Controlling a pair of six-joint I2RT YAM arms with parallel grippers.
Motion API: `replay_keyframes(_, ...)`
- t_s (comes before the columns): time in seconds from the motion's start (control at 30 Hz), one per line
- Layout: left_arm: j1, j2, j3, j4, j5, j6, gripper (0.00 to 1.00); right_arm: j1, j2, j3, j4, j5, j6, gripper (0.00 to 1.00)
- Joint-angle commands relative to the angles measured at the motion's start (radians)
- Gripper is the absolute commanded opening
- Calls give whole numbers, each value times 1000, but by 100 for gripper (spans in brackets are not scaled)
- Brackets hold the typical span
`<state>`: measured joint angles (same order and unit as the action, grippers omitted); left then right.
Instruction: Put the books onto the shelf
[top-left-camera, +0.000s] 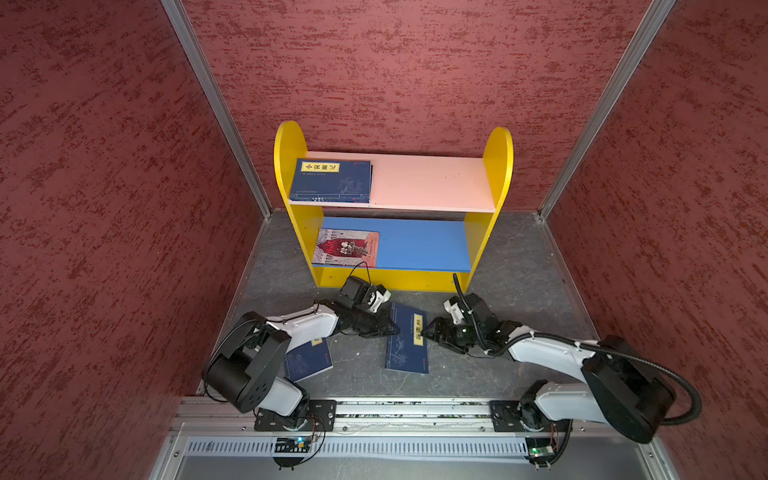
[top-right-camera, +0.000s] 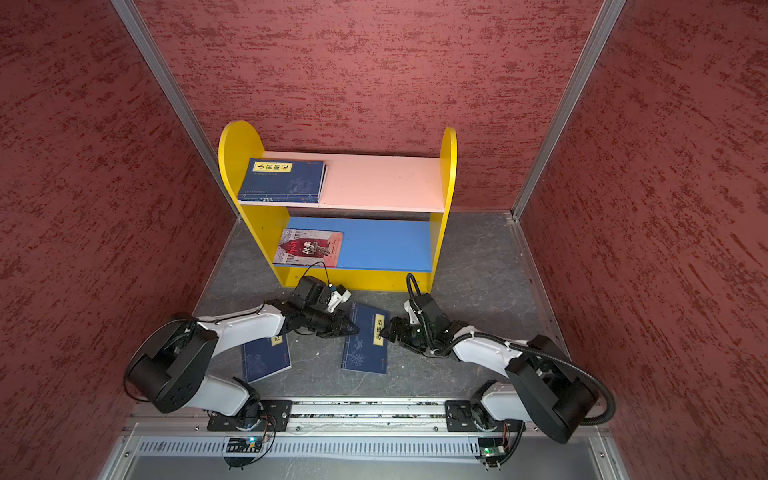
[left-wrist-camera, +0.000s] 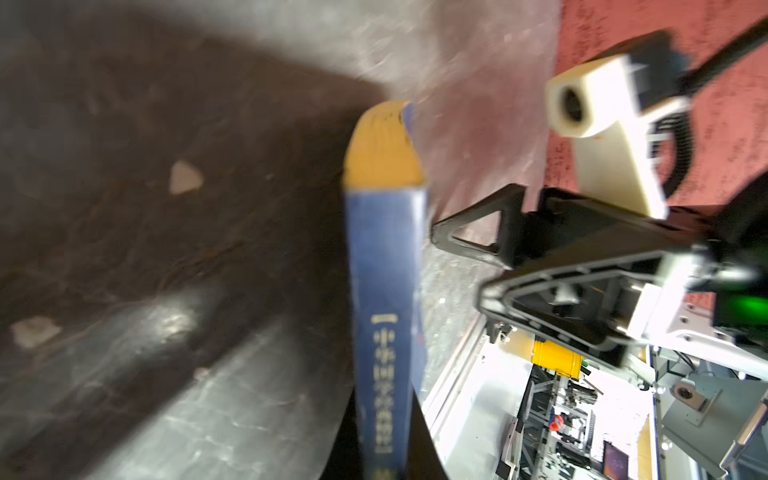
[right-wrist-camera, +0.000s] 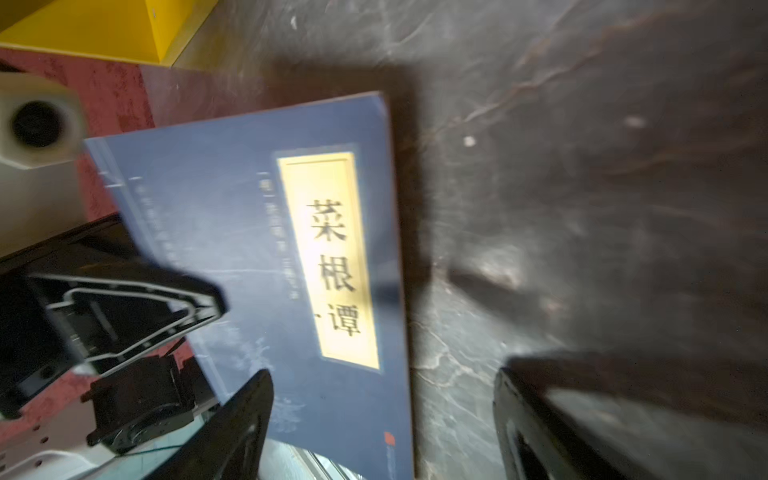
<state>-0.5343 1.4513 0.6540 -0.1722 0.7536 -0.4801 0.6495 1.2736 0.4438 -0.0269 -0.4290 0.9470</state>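
Reading a top view as a clock face with the arm bases at 6, the nearest item is a half-hidden navy book (top-left-camera: 309, 359). It lies flat on the dark floor (top-left-camera: 511, 266) at about 7 o'clock, partly under the left arm and touched by nothing. Just beyond it, near the centre, is the middle navy book (top-left-camera: 405, 349), which looks like the one being worked on. The left gripper (top-left-camera: 395, 330) is at the book's 9 o'clock edge and pressed together on it. The left wrist view shows the spine (left-wrist-camera: 386, 291) running out from between its jaws. That edge may be raised a little off the floor, but the pictures don't settle it. The right gripper (top-left-camera: 424, 332) sits at the book's 3 o'clock edge, over the yellow label. Its fingers (right-wrist-camera: 245, 415) are spread wide and hold nothing. Farther off, at 12 o'clock against the back wall, stands the shelf (top-left-camera: 496, 166). A red book (top-left-camera: 347, 247) lies flat at the 9 o'clock end of its blue lower board (top-left-camera: 424, 245). A navy stack (top-left-camera: 332, 180), seemingly two books, lies at the same end of the pink upper board (top-left-camera: 432, 183). By my count roughly three books are shelved and two remain. One of those is now pinched for lifting, and the other waits on the floor.
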Motion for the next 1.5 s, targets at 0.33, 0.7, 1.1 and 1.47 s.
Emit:
replay_keyframes(0.33,-114,-246,434,-558,239,303,0,-48,-509,282,-464,286,-87,86)
replay_keyframes(0.7,-59,-348,790,-632,81,272,0,-47,-609,607,-468,286,-75,85)
replay_keyframes(1.1,214,-272,1117,-402,-90,-1,0,-45,-262,995,-319,38,-153,85)
replay_keyframes(1.47,481,-216,1082,-109,-199,-549,0,-35,65,1132,37,-162,-47,85)
